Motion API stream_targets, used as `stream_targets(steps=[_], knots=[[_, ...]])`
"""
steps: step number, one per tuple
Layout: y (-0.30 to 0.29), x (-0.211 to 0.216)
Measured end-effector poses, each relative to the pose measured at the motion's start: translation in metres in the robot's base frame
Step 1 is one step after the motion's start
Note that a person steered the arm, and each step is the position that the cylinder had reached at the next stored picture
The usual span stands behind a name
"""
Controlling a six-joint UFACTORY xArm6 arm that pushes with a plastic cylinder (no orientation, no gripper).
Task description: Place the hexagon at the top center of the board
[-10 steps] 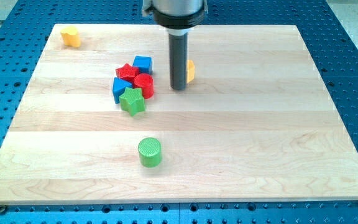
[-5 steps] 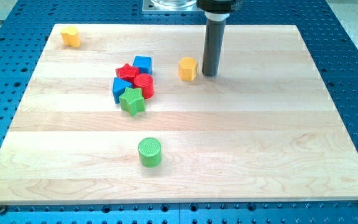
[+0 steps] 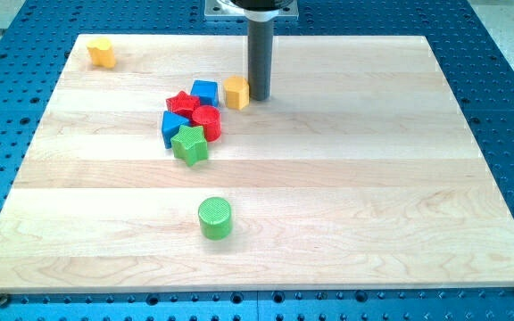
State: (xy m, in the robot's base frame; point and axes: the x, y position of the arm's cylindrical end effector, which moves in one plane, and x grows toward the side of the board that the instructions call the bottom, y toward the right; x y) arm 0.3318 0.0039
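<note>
The yellow-orange hexagon [image 3: 236, 92] lies in the upper middle of the wooden board [image 3: 328, 178], just right of the blue cube [image 3: 205, 92]. My tip [image 3: 259, 96] stands right beside the hexagon's right side, touching or nearly touching it. The dark rod rises from there to the view's top.
Left of the hexagon is a tight cluster: the blue cube, a red star [image 3: 182, 103], a red cylinder [image 3: 207, 120], another blue block [image 3: 171, 126] and a green star [image 3: 190, 144]. A green cylinder [image 3: 215, 218] stands lower down. Another yellow block [image 3: 102, 52] sits at the top left corner.
My tip went from the hexagon's left round to its right, then moved left and up. The hexagon slid left and slightly up, now next to the blue cube.
</note>
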Motion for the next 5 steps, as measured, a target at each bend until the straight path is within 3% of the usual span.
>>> stream_targets(steps=[1,2,3,4,5], knots=[[0.011,0.035],[-0.034,0.045],[-0.044,0.006],[-0.018,-0.046],[0.001,-0.037]])
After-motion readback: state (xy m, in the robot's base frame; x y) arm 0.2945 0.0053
